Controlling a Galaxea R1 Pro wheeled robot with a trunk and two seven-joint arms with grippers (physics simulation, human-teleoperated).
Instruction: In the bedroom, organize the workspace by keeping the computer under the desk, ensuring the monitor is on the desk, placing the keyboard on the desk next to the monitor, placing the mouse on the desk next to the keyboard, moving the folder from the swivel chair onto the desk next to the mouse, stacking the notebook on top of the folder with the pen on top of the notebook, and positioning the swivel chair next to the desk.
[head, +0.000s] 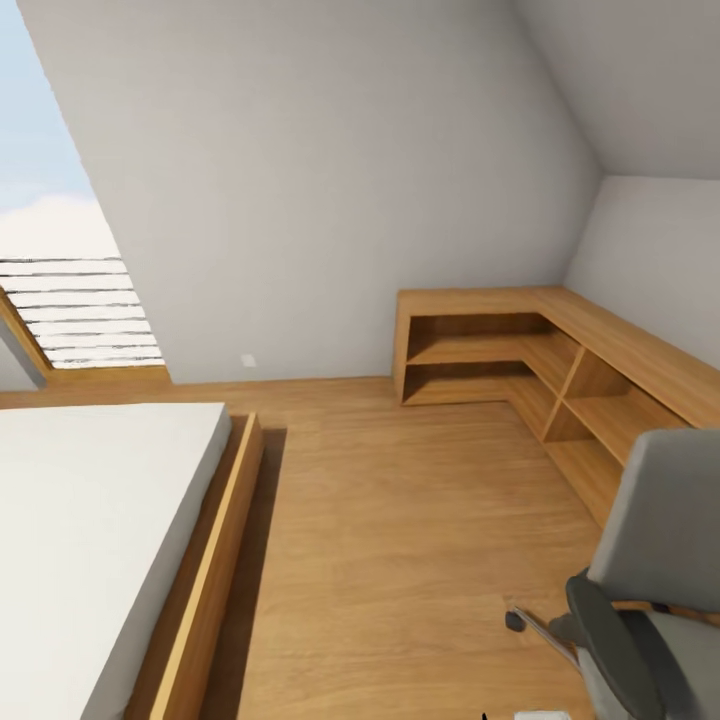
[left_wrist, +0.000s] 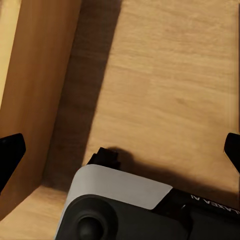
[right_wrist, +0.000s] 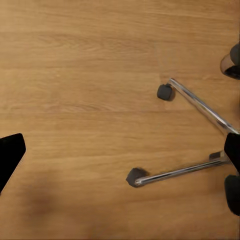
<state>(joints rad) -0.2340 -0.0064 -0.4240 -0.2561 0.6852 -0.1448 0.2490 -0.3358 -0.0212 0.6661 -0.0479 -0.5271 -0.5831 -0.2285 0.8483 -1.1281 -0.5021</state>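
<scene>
The chair (head: 650, 590) sits nearest, at four o'clock in the head view. Its chrome legs (right_wrist: 200, 107) and castors lie on the floor below the right gripper (right_wrist: 120, 150), released wide like the left gripper (left_wrist: 120, 150). Bed (head: 90, 520) at eight o'clock; shelving (head: 540, 360) farther, at two.

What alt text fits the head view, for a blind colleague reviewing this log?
A grey upholstered swivel chair stands on a light wood floor, with low L-shaped oak shelving behind and a white-topped bed opposite.
</scene>
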